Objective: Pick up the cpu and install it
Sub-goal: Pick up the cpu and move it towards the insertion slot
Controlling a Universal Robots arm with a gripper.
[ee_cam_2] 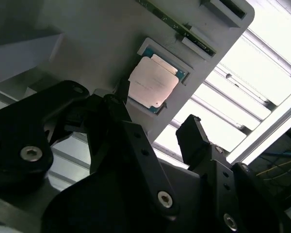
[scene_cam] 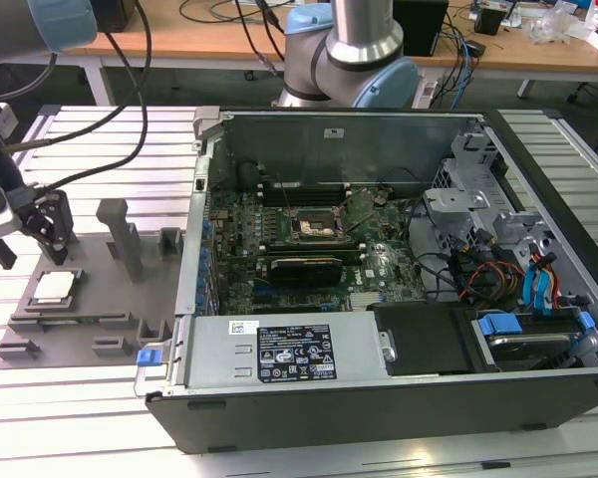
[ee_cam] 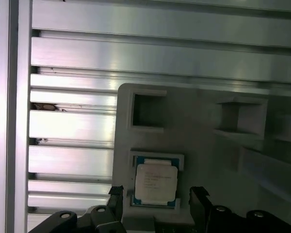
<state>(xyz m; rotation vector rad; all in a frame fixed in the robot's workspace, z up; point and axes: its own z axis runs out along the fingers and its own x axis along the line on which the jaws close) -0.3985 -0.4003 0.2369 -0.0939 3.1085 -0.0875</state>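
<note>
The cpu point(scene_cam: 55, 288) is a small square chip with a pale metal top. It lies flat in a shallow pocket of the grey plastic tray point(scene_cam: 105, 299) at the exterior view's left. My gripper point(scene_cam: 35, 234) hangs a little above that end of the tray, open and holding nothing. In both wrist views the cpu point(ee_cam_2: 153, 81) point(ee_cam: 156, 183) lies just beyond the black fingertips point(ee_cam_2: 193, 132) point(ee_cam: 117, 198). The fingertips stand wider apart than the chip and do not touch it. The black square socket point(scene_cam: 314, 227) with a metal frame sits mid-motherboard inside the open computer case.
The open computer case point(scene_cam: 379, 388) fills the middle and the exterior view's right. Upright grey blocks point(scene_cam: 120, 234) rise from the tray between gripper and case. The table point(scene_cam: 90, 149) is slatted aluminium. The arm's base point(scene_cam: 354, 50) stands behind the case, with cables on the desk.
</note>
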